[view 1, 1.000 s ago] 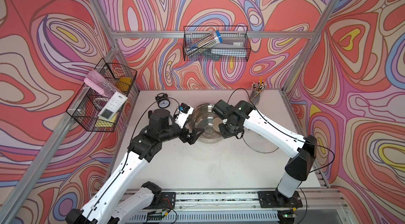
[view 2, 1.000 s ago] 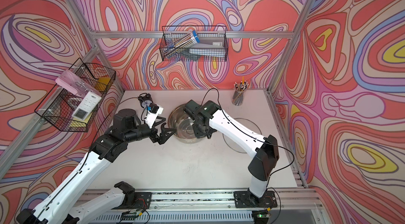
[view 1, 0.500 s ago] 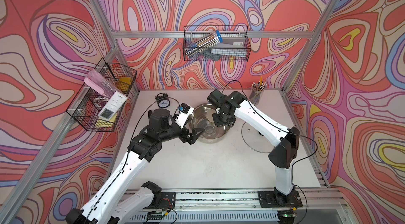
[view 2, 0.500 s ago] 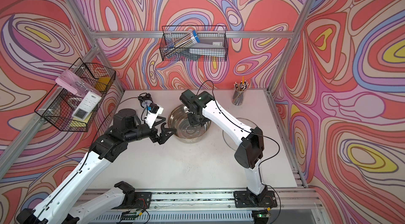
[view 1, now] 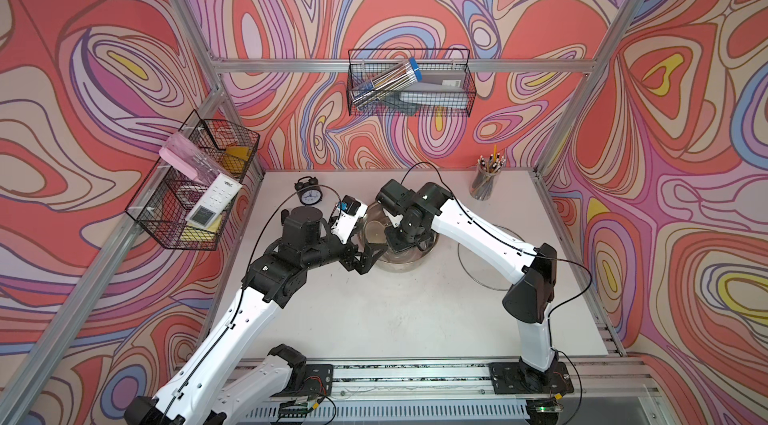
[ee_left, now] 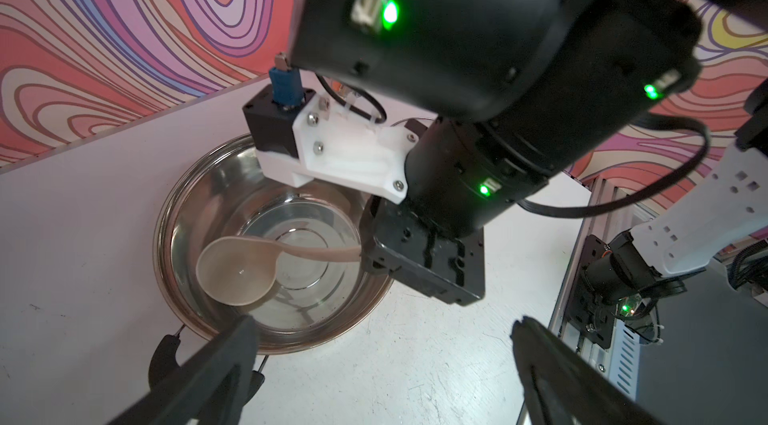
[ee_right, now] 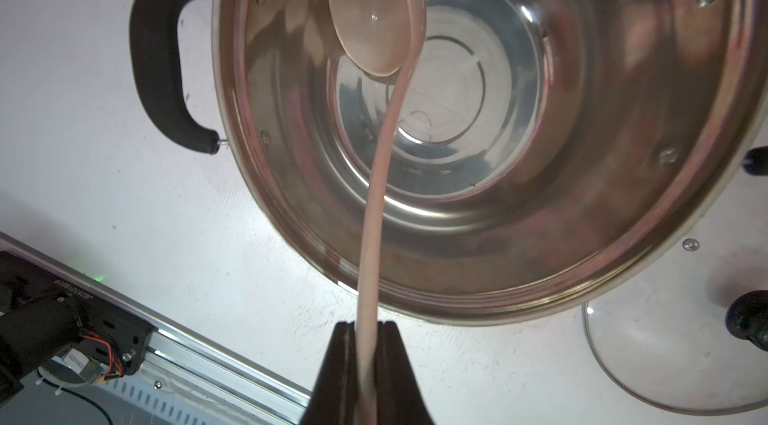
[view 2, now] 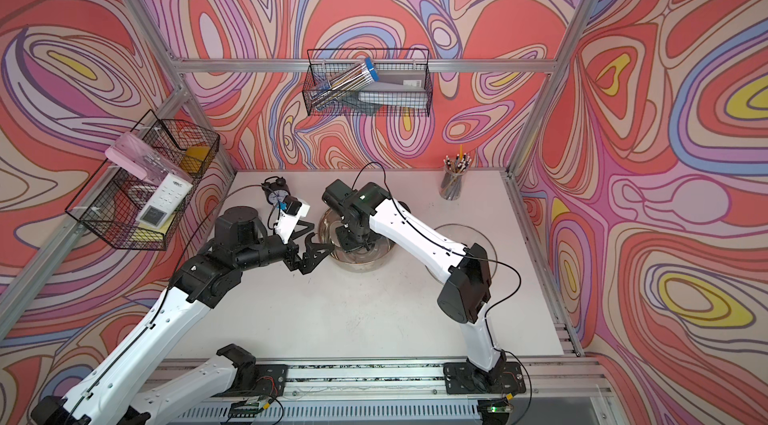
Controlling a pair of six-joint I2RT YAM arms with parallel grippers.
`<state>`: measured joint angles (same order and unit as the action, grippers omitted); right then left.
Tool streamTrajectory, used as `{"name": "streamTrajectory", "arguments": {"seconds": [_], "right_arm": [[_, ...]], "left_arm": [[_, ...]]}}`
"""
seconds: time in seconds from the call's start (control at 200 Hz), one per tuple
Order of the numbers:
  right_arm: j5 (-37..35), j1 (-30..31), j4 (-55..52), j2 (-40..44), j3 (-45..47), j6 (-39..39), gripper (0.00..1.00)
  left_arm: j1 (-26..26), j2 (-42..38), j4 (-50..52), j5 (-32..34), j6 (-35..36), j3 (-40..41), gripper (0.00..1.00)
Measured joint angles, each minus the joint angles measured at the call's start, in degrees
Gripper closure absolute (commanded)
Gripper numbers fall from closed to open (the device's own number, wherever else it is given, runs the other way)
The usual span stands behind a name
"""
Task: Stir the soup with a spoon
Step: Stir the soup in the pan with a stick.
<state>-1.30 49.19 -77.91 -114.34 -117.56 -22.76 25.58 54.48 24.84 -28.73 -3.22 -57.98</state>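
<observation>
Right gripper (ee_right: 368, 325) pinching long cream-white plastic spoon (ee_right: 376, 15), scoop inside round steel pot (ee_right: 623, 273); left gripper (ee_left: 382, 321) spread wide, beside pot.

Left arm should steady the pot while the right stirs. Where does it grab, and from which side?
Take the black side handle at mid-bar. It is a flat loop held off the pot wall on two posts, which leaves a gap. Probably best to come from above on the left arm's side, with one finger in the gap and one outside the bar. The left gripper is open right beside it.
</observation>
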Motion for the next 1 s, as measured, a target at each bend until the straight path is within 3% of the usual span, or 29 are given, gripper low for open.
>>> {"name": "streamTrajectory", "arguments": {"seconds": [0.336,0.526,0.731,0.997], "right_arm": [[-2.1,0.7,0.3,11.0,13.4,-3.3,1.0],[-5.2,-1.2,-0.5,13.0,16.8,-4.8,1.0],[-7.3,-6.2,-0.9,13.0,15.6,-4.6,1.0],[-7.5,-7.6,-0.8,6.1,5.3,-1.6,1.0]], "left_arm": [[0.0,-0.4,-0.1,0.4,-1.7,0.9,0.01],[0.0,-0.7,-0.2,0.4,-2.6,1.2,0.01],[0.0,-1.0,-0.4,0.5,-2.8,1.4,0.01],[0.0,-1.0,-0.4,0.9,-2.8,1.4,0.01]]}}
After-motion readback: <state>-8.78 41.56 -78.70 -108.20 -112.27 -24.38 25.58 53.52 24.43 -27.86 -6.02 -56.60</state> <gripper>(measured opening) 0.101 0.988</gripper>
